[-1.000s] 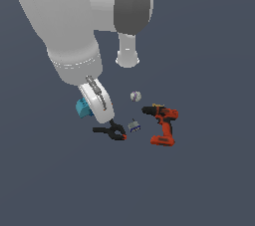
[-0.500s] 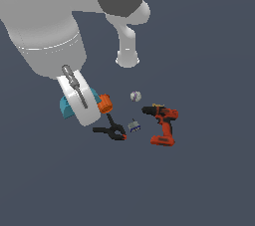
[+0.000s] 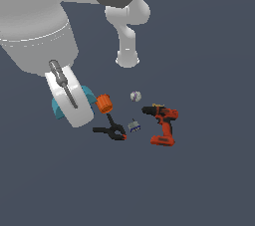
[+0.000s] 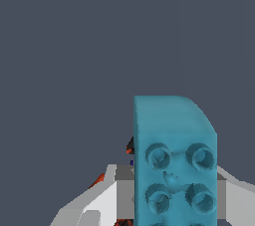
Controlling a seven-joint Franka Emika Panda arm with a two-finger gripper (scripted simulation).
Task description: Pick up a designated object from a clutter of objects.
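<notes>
The gripper (image 4: 172, 195) is clenched on the teal block (image 4: 174, 165), its fingers (image 4: 107, 197) pressing the flat side walls; that block sits left of centre in the exterior view, mostly behind the arm. It looks rigid, light and smooth, so slip is the likely risk. To the right lie the orange cylinder (image 3: 104, 103), clamp (image 3: 111, 131) and drill (image 3: 163, 123).

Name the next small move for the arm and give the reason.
Probably a slow, straight lift. In the wrist view the teal studded block sits between the gripper fingers, apparently clamped. In the exterior view the orange ridged cylinder and the black spring clamp lie well below the block, so the lift can go on clear of them.
</notes>
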